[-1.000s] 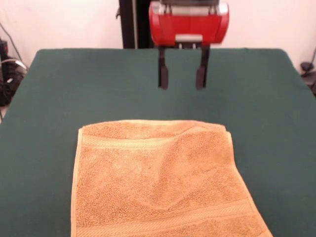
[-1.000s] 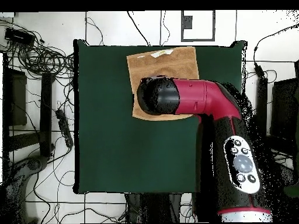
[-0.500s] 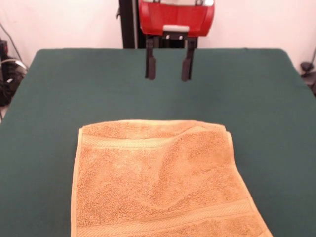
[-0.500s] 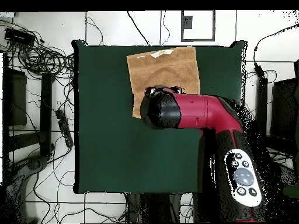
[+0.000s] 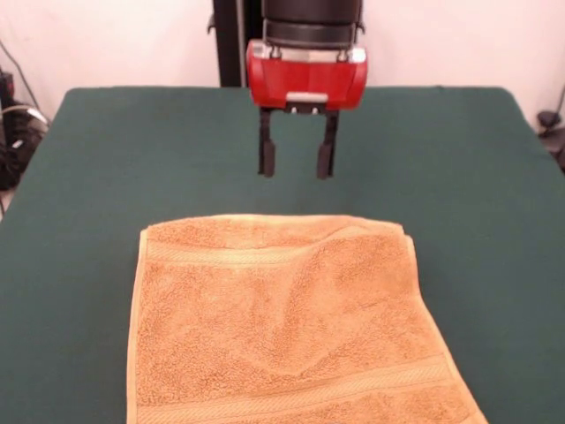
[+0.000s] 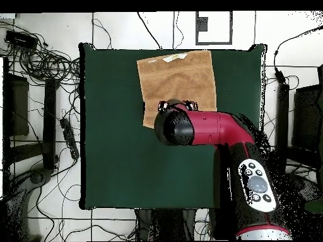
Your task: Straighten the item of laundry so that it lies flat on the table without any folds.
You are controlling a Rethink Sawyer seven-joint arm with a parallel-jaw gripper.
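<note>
The towel [image 5: 282, 318] lay nearest the front camera on the green table [image 5: 79, 177], almost flat: thick orange-tan terry, roughly square, with woven border bands, a shallow crease across its middle and a small doubled fold at its far right corner [image 5: 402, 234]. Beyond its far edge my gripper [image 5: 296, 159] hung clear of the cloth, fingers apart and holding nothing. That corner lay toward the camera and right of my fingers.

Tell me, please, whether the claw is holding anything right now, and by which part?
Nothing is held: the claw hangs open above the table, clear of the towel.
</note>
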